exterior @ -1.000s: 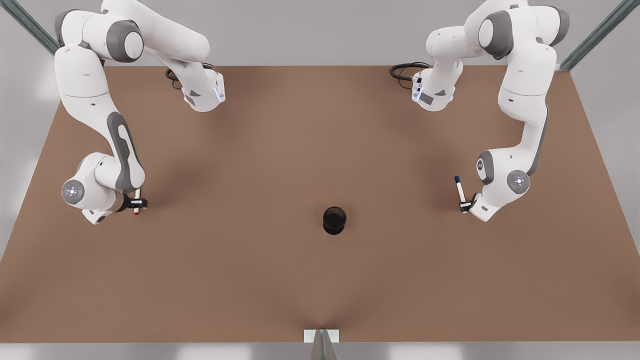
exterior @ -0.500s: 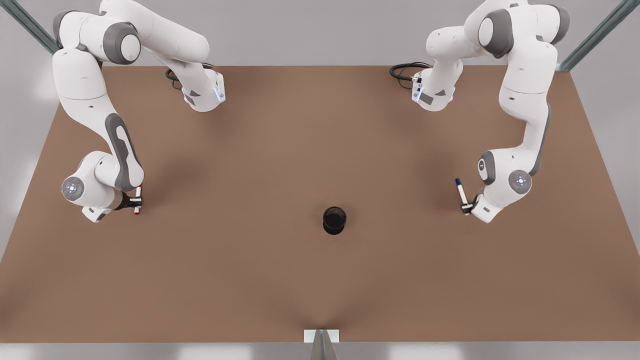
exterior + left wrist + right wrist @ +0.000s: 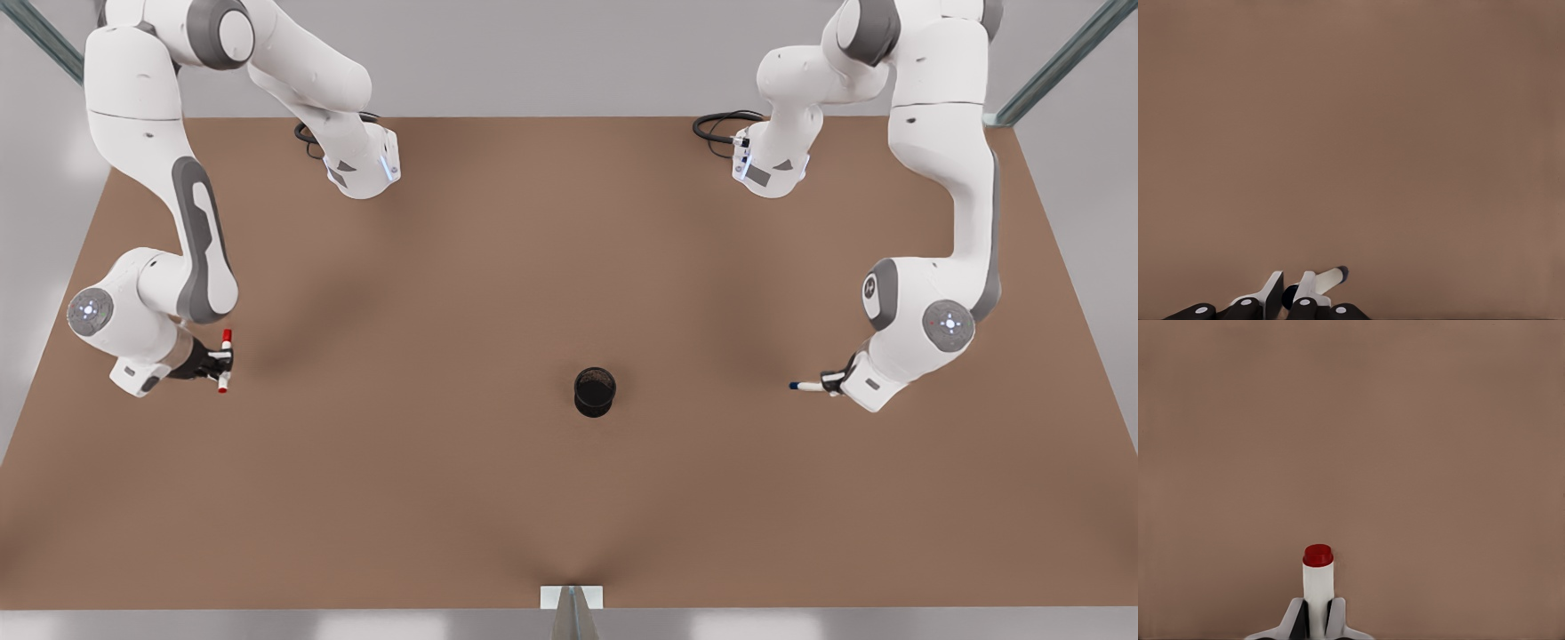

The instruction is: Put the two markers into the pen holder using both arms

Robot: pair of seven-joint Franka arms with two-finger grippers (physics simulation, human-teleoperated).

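From the front view you saw the pen holder (image 3: 594,391) standing mid-table, well apart from both grippers. Your right gripper (image 3: 216,362), at that view's left, pinched the red marker (image 3: 224,361); its wrist view showed the red end (image 3: 1317,555) past the fingers (image 3: 1293,620). Your left gripper (image 3: 831,383) clamped the blue marker (image 3: 806,386).

Red marker (image 3: 224,361): white barrel, red cap and tip, held clear of the table on the front view's left.
Blue marker (image 3: 805,386): white barrel, dark cap, held roughly level on the front view's right.
Pen holder (image 3: 594,391): black mesh cup, upright, between them, well apart from both.
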